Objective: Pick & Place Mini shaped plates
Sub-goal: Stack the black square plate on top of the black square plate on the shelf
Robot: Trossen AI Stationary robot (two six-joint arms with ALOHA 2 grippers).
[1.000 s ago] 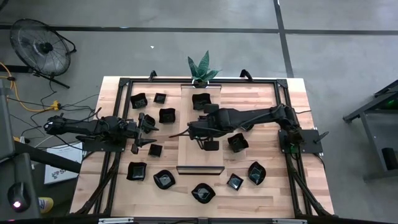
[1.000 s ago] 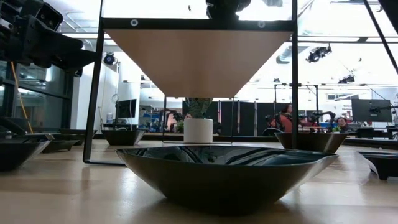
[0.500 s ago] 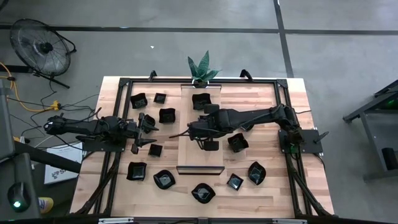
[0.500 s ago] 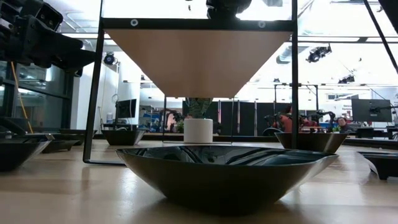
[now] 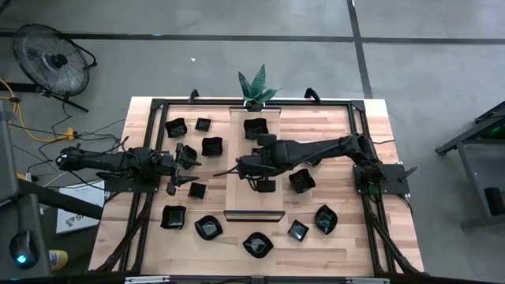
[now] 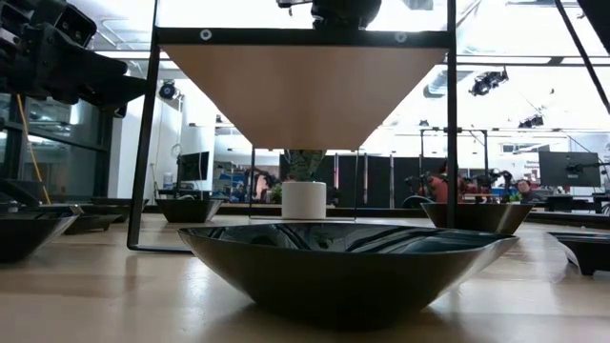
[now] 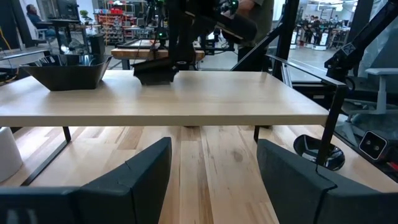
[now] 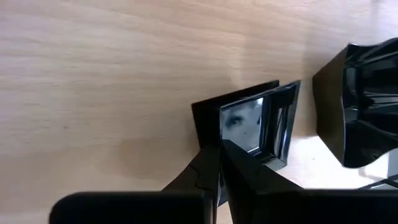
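Placing step: right hand pinching a square mini plate on the raised board; next, release; left hand spread, idle.

left end effector: fingers spread, idle | right end effector: fingers pinched together, reaching inward
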